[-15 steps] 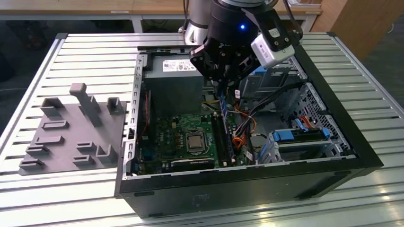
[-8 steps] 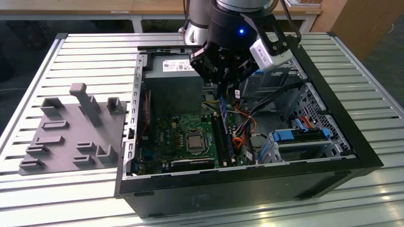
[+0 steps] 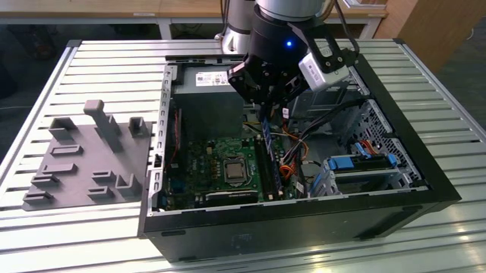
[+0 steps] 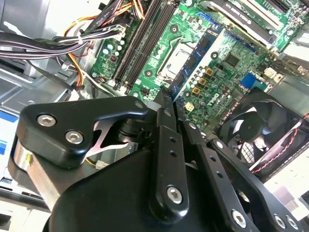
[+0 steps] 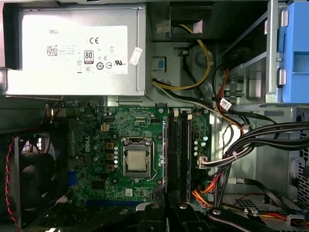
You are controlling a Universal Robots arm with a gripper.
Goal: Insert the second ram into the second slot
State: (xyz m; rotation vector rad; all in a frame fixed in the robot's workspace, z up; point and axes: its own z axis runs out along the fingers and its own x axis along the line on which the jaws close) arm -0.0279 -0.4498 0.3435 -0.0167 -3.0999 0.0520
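Gripper (image 3: 267, 111) sits about level with the top of the open computer case (image 3: 304, 213), well above the memory slots (image 5: 178, 154). Its fingers are closed to a thin gap, pinching the memory stick (image 4: 199, 59) by its flat faces. The stick stands on edge and runs parallel to the slots, probably so its contact edge can meet a slot squarely. In the first wrist view the stick (image 5: 164, 145) reads as a thin pale line just beside the slots, on the processor socket (image 5: 137, 162) side. Whether that is true offset or camera angle, cannot tell. The stick is not seated. Loose cables (image 5: 256, 142) lie on the slots' other side, apart from the stick.
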